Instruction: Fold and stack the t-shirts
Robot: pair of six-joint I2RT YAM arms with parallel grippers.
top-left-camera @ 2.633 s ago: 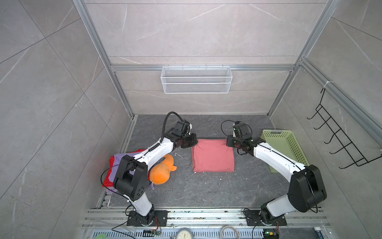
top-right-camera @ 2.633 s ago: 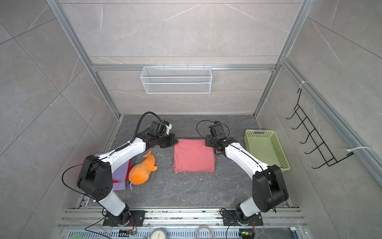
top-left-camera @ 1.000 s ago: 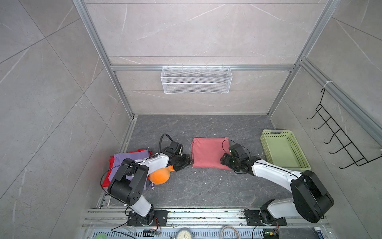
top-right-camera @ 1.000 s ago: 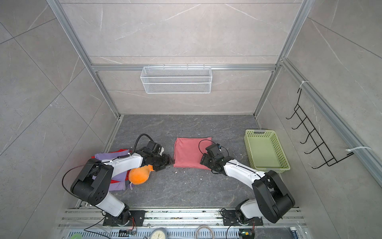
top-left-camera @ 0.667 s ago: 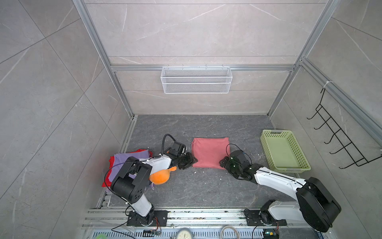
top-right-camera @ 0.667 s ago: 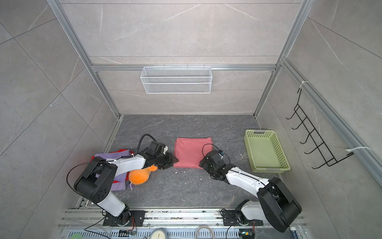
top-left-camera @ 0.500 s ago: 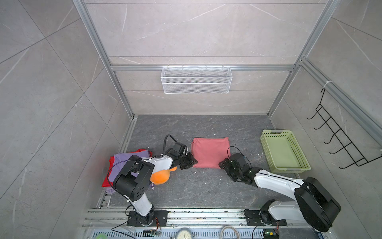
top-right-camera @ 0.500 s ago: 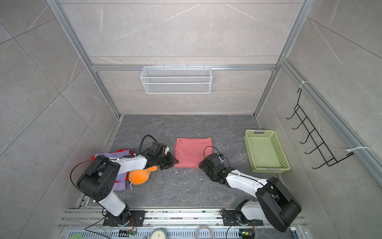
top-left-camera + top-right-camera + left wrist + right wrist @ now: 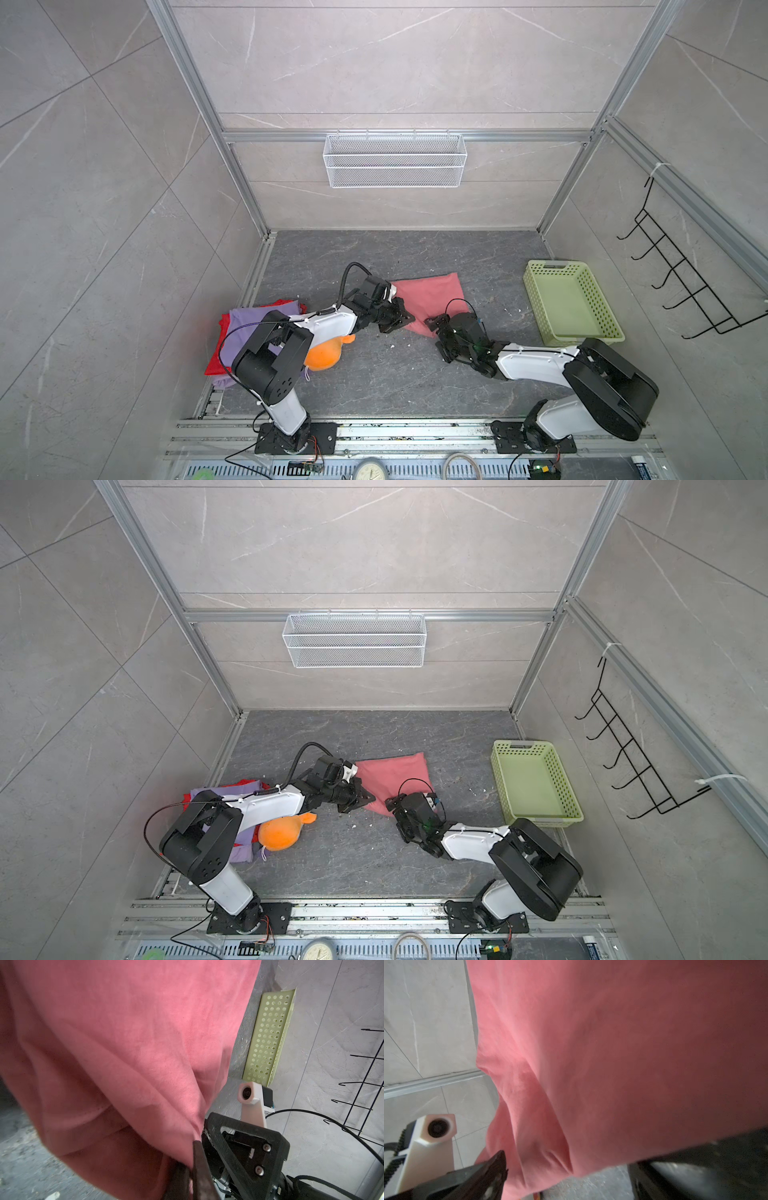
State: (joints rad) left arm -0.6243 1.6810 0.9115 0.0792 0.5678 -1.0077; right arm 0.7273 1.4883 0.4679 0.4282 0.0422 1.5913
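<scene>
1. At your far left, the lavender t-shirt (image 9: pixel 243 328) lies over the red t-shirt (image 9: pixel 214 361), with the orange plush toy (image 9: pixel 324 355) just beside them.
2. Your left gripper (image 9: pixel 409 322) has its fingers pinched tight on a near corner of the salmon-pink t-shirt (image 9: pixel 432 291), mid-floor.
3. Your right gripper (image 9: pixel 436 336) meets the shirt's near edge, fingers spread wide around loose cloth.
4. The green basket (image 9: pixel 534 303) stands far right.
</scene>
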